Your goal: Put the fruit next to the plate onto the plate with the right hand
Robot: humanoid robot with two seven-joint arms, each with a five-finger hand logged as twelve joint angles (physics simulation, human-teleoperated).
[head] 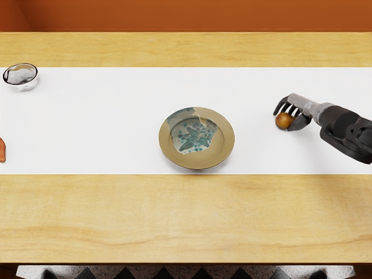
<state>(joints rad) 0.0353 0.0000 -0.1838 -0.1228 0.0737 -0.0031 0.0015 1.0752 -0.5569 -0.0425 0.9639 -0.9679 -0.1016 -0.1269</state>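
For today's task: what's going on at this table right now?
The right robot hand, reaching in from the right edge, has its fingers curled around a small brownish fruit. The fruit is well to the right of the plate, not on it. The move onto the plate is not yet done.

Dining setting: wooden table (186,215), white runner (104,128), plate (226,139)
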